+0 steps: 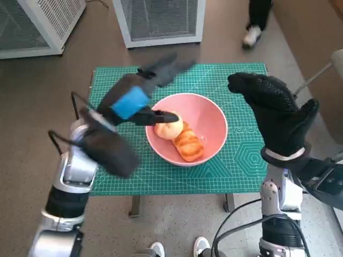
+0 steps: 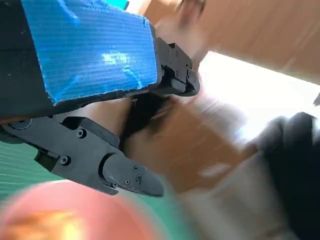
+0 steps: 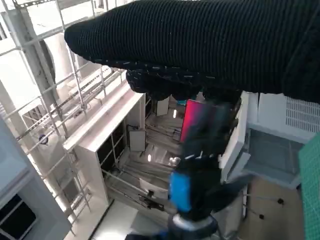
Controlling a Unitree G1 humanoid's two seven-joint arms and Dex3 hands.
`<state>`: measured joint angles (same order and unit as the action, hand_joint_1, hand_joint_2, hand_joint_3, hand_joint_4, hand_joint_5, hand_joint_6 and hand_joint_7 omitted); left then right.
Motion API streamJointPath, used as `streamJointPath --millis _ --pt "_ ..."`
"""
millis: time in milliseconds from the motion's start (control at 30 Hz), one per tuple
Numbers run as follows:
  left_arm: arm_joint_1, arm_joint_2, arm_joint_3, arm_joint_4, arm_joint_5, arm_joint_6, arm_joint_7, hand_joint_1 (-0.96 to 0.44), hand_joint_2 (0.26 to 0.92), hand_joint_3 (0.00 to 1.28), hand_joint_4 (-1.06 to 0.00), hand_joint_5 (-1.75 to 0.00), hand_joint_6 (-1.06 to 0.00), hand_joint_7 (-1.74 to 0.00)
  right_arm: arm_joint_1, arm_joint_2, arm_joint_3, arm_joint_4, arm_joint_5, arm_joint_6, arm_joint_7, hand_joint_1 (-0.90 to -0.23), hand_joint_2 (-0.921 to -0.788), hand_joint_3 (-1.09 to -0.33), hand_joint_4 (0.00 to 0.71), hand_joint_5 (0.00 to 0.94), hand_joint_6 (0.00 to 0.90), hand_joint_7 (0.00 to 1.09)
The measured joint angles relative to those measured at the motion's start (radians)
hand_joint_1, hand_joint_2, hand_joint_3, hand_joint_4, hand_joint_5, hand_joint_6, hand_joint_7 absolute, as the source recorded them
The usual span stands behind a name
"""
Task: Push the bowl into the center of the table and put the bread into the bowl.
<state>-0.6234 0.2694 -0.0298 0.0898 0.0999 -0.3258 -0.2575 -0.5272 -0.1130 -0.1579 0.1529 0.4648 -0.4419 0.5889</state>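
The left hand [image 1: 140,95], hard black plastic with a glossy blue tape patch across its back, hangs over the table just beside the bowl. Its fingers are spread and blurred toward the far edge, and nothing is held in them; its thumb [image 1: 163,116] reaches across the near rim toward the round bun. In the left wrist view the same hand [image 2: 95,100] shows ribbed tape and screw-studded black links, fingers apart.

The right hand [image 1: 276,115], in a coarse black knitted glove, is raised at the table's right side, fingers loosely extended and apart, empty. The right wrist view shows the ribbed knit of the glove [image 3: 200,45] as a dark band.

The pink bowl [image 1: 209,115], smooth and round, sits near the middle of the green cutting mat [image 1: 241,160], which is printed with a fine grid and covers the small table. Inside the bowl lie two pieces of bread: a pale round bun [image 1: 169,128] and a golden ridged pastry [image 1: 188,145], touching each other.

A person's white shoe [image 1: 251,36] shows on the brown floor beyond the table.
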Motion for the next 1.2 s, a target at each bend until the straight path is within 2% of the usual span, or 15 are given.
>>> streamJointPath --millis 67,167,267,467,567,667,867,967,1200 --pt "0.019 -0.029 0.012 -0.019 -0.039 -0.018 0.019 -0.57 0.921 0.33 -0.27 -0.03 -0.08 -0.6 -0.009 0.002 0.001 -0.007 -0.017 -0.006 -0.022 -0.36 -0.921 -0.45 0.391 0.095 0.159 0.68" --pt "0.043 -0.06 0.019 -0.057 -0.074 -0.04 0.034 -0.6 0.921 0.42 -0.27 -0.04 -0.03 -0.7 -0.02 0.003 0.002 -0.015 -0.047 -0.018 -0.056 -0.347 -0.92 -0.455 0.384 0.083 0.152 0.68" --pt "0.059 -0.079 0.027 -0.092 -0.112 -0.044 0.035 -0.63 0.921 0.46 -0.27 -0.04 -0.01 -0.72 -0.034 0.005 0.004 -0.019 -0.077 -0.024 -0.088 -0.345 -0.915 -0.458 0.383 0.073 0.147 0.67" --pt "0.086 -0.104 0.04 -0.137 -0.207 -0.034 0.027 -0.62 0.921 0.49 -0.23 -0.02 0.0 -0.68 -0.051 0.008 0.013 -0.024 -0.114 -0.034 -0.13 -0.353 -0.906 -0.463 0.384 0.056 0.138 0.67" --pt "0.101 -0.117 0.042 -0.147 -0.248 -0.024 0.02 -0.62 0.921 0.48 -0.21 -0.02 0.0 -0.65 -0.057 0.008 0.019 -0.023 -0.119 -0.043 -0.138 -0.366 -0.916 -0.44 0.387 0.044 0.115 0.69" --pt "0.111 -0.121 0.044 -0.148 -0.268 -0.02 0.012 -0.61 0.921 0.47 -0.2 -0.01 0.0 -0.63 -0.068 0.008 0.026 -0.018 -0.12 -0.052 -0.14 -0.372 -0.919 -0.432 0.387 0.038 0.105 0.69" --pt "0.123 -0.123 0.047 -0.148 -0.29 -0.02 0.001 -0.6 0.921 0.47 -0.21 -0.02 0.0 -0.64 -0.084 0.003 0.033 -0.012 -0.127 -0.057 -0.141 -0.37 -0.921 -0.433 0.387 0.033 0.097 0.7" --pt "0.123 -0.123 0.047 -0.148 -0.293 -0.02 0.001 -0.6 0.921 0.46 -0.21 -0.02 0.0 -0.64 -0.086 0.001 0.036 -0.011 -0.136 -0.058 -0.141 -0.359 -0.921 -0.443 0.386 0.031 0.095 0.7" --pt "0.123 -0.123 0.047 -0.147 -0.288 -0.022 0.002 -0.6 0.921 0.46 -0.21 -0.02 0.0 -0.65 -0.086 -0.001 0.04 -0.011 -0.137 -0.053 -0.142 -0.354 -0.921 -0.453 0.385 0.026 0.09 0.71"
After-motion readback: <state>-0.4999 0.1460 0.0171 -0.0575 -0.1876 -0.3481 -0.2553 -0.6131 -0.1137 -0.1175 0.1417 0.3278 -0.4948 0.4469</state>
